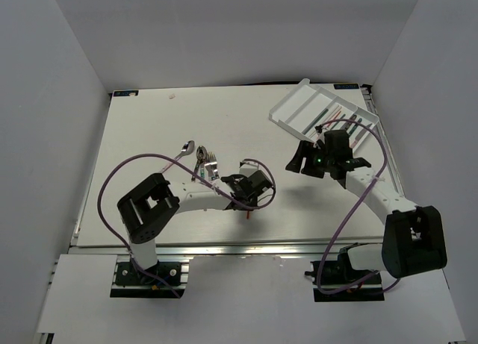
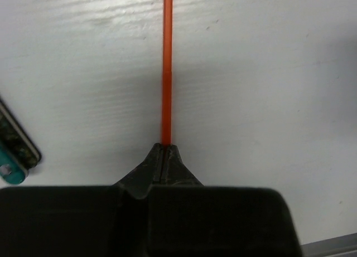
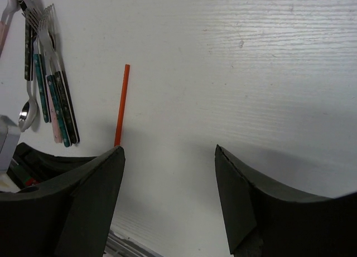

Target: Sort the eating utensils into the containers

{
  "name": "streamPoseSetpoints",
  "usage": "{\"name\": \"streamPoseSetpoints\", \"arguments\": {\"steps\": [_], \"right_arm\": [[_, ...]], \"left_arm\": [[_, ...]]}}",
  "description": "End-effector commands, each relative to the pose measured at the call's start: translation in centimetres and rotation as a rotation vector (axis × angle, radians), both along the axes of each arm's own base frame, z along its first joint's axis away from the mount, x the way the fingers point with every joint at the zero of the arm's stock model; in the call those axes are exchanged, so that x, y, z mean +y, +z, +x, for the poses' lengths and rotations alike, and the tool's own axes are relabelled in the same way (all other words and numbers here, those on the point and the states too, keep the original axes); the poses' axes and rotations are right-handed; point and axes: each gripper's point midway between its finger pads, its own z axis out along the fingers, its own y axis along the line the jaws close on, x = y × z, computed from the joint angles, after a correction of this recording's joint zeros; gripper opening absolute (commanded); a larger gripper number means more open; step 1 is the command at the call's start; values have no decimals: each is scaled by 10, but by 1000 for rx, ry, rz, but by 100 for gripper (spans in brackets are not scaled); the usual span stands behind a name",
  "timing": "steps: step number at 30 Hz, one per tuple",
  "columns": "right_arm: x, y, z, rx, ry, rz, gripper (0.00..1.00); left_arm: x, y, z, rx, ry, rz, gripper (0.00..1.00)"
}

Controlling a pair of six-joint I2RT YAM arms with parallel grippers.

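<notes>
The left claw (image 2: 165,151) sits low over the table (image 1: 149,127), whose near edge lies close at its 6 o'clock; bare tabletop stretches from its 12 to 3 o'clock; a heap of forks and spoons (image 1: 203,163) lies near at 10 o'clock. The white tray (image 1: 299,105) sits skewed at the far right corner, at the table's 1 o'clock; the right claw (image 3: 169,151), jaws spread wide with only tabletop between them, hangs just before it and covers part of the slim pieces in its compartments. The left claw is pinched tight on the orange chopstick (image 2: 166,73); from above only a short stub shows at the claw's 6 o'clock. In the left wrist view the stick runs straight from 6 to 12 o'clock, cut off by the top edge; a teal-handled utensil (image 2: 12,151) is cropped at 9 o'clock. Whether the stick is clear of the table cannot be told.
</notes>
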Motion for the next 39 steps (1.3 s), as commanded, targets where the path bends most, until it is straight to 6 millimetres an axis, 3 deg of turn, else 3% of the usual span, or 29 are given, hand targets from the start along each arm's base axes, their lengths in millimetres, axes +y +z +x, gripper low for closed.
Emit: {"name": "streamPoseSetpoints", "arguments": {"steps": [1,4,14,26,27,30,31,32,33,34,35,36,37,38,39], "right_arm": [[13,-9,0,25,11,57,70],[25,-12,-3,34,14,92,70],[99,-19,-19,76,108,227,70],[146,-33,-28,131,135,226,66],[147,-32,-28,130,137,230,59],[149,-26,-26,117,131,247,24],[149,-24,-24,106,126,246,18],[149,-19,-22,93,123,252,10],[149,-17,-20,87,117,248,0],[146,-18,-18,87,103,233,0],[145,-17,-16,76,104,215,0],[142,-15,-10,72,87,190,0],[136,-14,-3,68,72,178,0],[132,-14,2,60,67,162,0],[129,-7,12,47,54,161,0]], "left_arm": [[15,23,-5,-54,-17,24,0],[11,37,-2,-87,-25,-19,0],[-7,40,-12,-66,-66,-116,0],[-21,74,-15,-108,-90,-258,0],[-21,75,-14,-111,-92,-262,0],[-19,76,-14,-121,-89,-259,0],[-17,78,-13,-128,-82,-259,0],[-14,80,-10,-141,-69,-248,17],[-11,80,-9,-147,-62,-237,27],[-10,85,-8,-159,-54,-239,37],[-6,89,-5,-178,-38,-231,55],[-2,93,-3,-186,-29,-216,62],[2,98,-2,-197,-21,-202,77],[7,106,0,-217,-14,-194,98],[17,113,3,-238,5,-150,98]]}}
